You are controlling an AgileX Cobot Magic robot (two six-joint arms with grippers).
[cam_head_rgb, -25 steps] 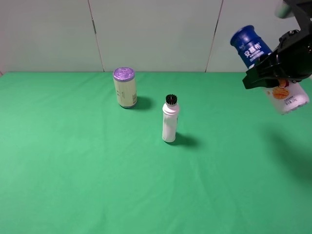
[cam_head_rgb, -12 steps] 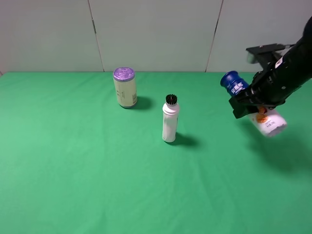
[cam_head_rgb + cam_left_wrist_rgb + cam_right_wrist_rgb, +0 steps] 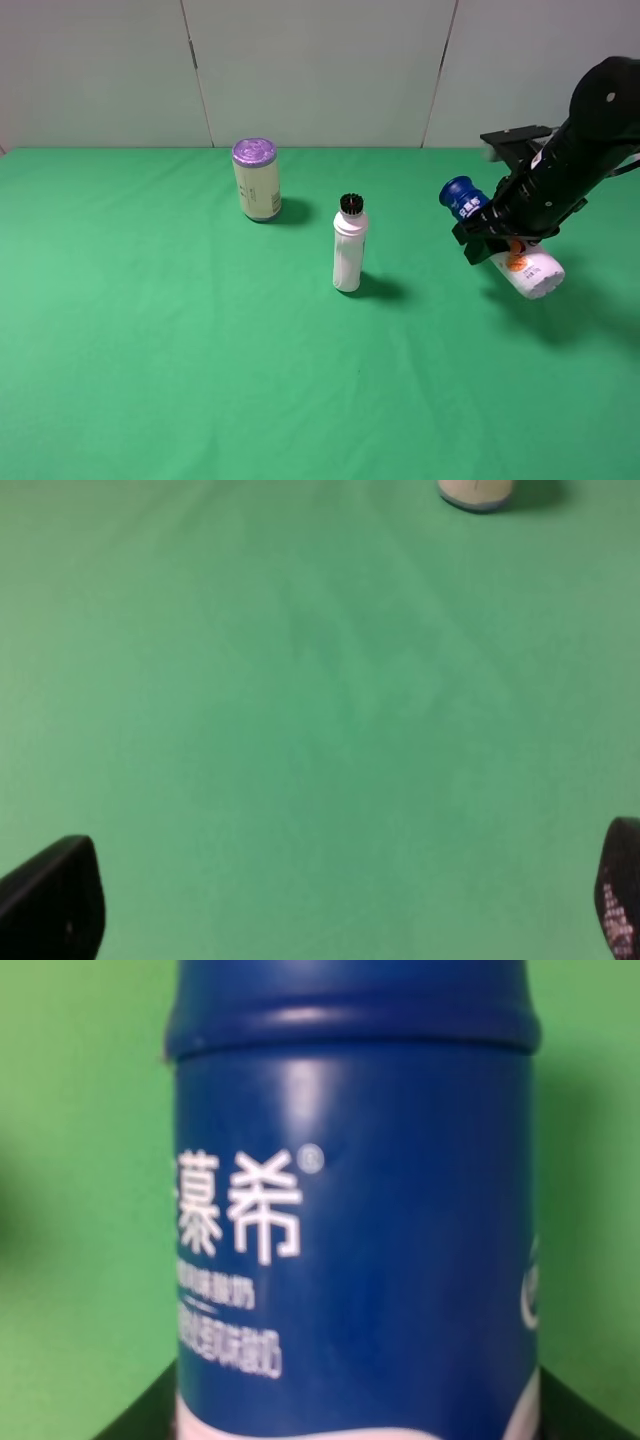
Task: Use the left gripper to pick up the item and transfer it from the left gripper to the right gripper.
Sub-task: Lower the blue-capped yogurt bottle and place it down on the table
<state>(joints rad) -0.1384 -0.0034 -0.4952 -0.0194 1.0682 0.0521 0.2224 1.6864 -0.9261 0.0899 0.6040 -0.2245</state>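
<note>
The item (image 3: pixel 466 200) is a bottle with a blue cap, a dark blue label and a white lower body with an orange picture. It hangs tilted, cap toward the upper left, low over the right side of the green cloth. My right gripper (image 3: pixel 502 236) is shut on its middle. In the right wrist view the blue label with white characters (image 3: pixel 350 1230) fills the frame. My left gripper (image 3: pixel 330 900) shows only in the left wrist view, its fingertips (image 3: pixel 55 895) wide apart over bare cloth, open and empty.
A cream can with a purple lid (image 3: pixel 256 178) stands at the back centre-left; its base also shows in the left wrist view (image 3: pixel 476 492). A slim white bottle with a black cap (image 3: pixel 348 245) stands mid-table. Grey wall panels (image 3: pixel 320 70) close the far edge.
My right arm has lowered the item from high at the right edge down and leftward toward the cloth. The can and the slim bottle have not moved.
</note>
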